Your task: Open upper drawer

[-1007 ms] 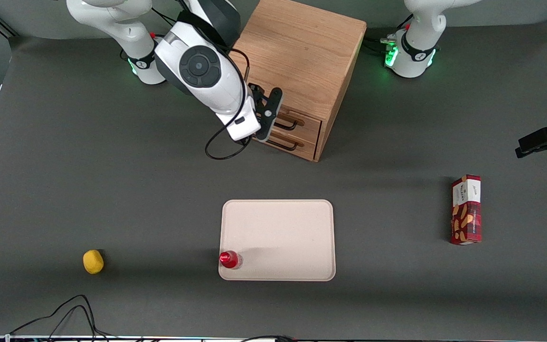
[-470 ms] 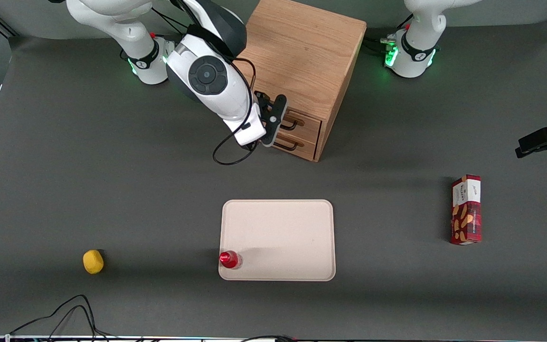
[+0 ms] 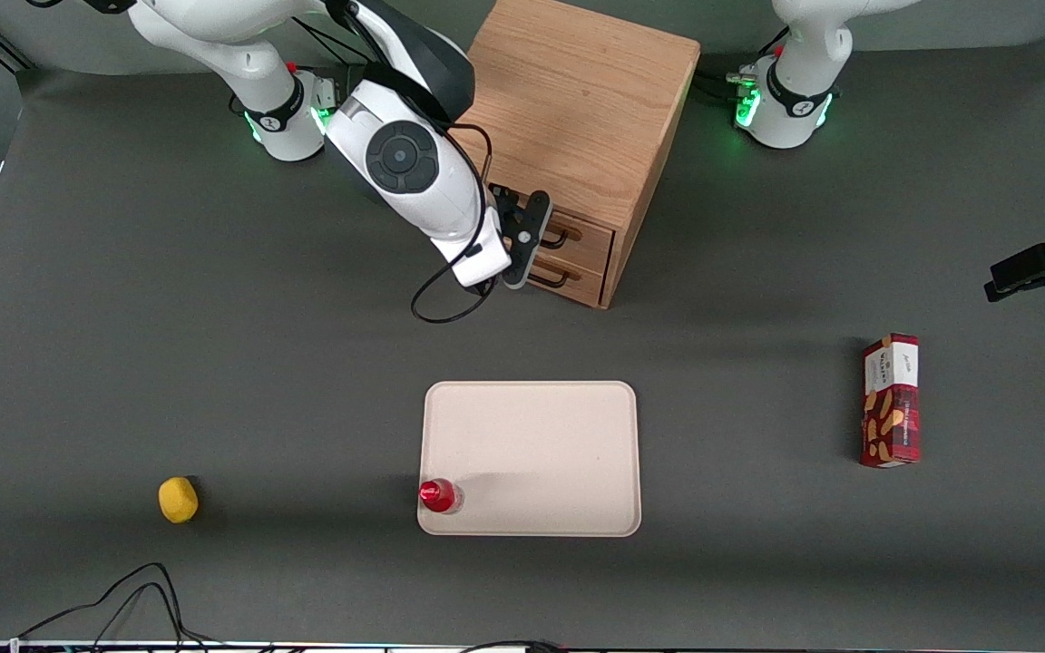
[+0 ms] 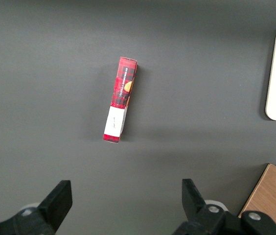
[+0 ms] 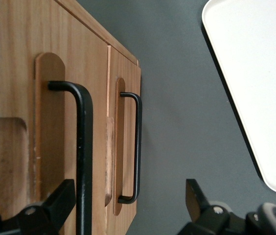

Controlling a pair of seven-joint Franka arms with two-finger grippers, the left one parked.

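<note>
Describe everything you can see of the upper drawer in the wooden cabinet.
The upper drawer is the top one of two in the wooden cabinet, which stands on the dark table. Its front looks like light oak, wide and flat, with a long black wire handle mounted over a rounded recess. It appears shut, flush with the cabinet front. The gripper hangs open right in front of the drawer, one finger beside the handle, not yet closed on it.

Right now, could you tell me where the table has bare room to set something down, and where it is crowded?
Bare table lies between the lemon and the tray, and between the tray and the biscuit box. Most of the tray is free; only a red bottle stands at its corner. It is crowded in front of the upper drawer, where the gripper hangs open at the handles.
</note>
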